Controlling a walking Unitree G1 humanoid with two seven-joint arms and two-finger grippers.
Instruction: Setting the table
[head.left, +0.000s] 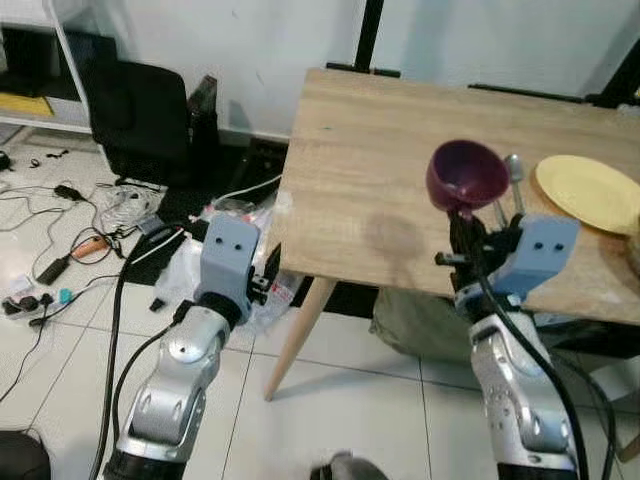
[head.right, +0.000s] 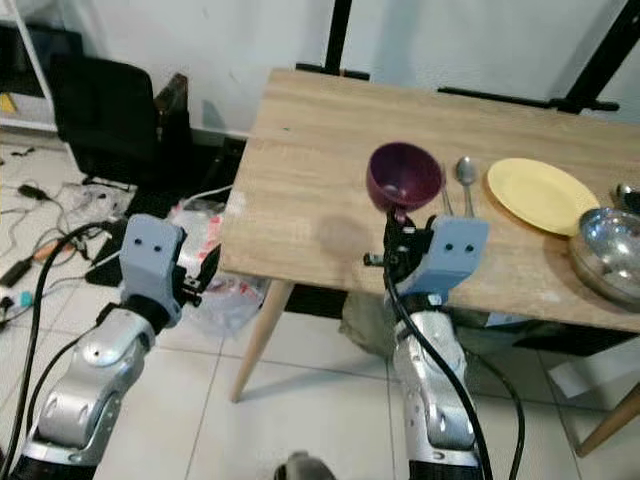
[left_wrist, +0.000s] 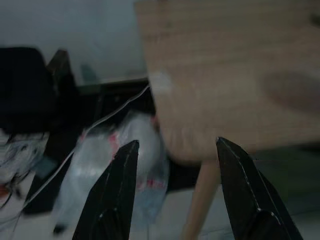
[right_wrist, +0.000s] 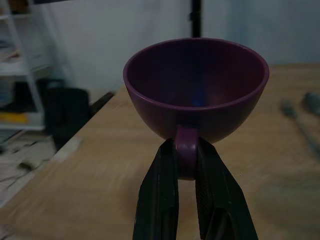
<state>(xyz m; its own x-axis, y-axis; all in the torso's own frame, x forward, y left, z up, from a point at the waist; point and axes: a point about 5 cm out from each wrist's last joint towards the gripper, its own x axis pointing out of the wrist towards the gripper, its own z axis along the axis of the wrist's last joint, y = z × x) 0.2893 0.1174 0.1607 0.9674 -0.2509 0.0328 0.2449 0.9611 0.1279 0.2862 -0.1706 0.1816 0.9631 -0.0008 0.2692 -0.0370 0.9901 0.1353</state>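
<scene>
A purple cup (head.left: 466, 174) hangs above the near part of the wooden table (head.left: 370, 180), held by its handle (right_wrist: 186, 156) in my shut right gripper (right_wrist: 186, 167). The cup (head.right: 403, 176) is tilted with its mouth facing up and toward me. Just right of it on the table lies a metal spoon (head.right: 465, 175), then a yellow plate (head.right: 540, 196) and a steel bowl (head.right: 610, 243). My left gripper (left_wrist: 175, 150) is open and empty, low beside the table's left front corner, over the floor.
A black chair (head.left: 140, 115) stands left of the table. Cables (head.left: 60, 200) and plastic bags (head.left: 190, 265) litter the tiled floor beside the table leg (head.left: 295, 335). A green bag (head.left: 415, 320) lies under the table.
</scene>
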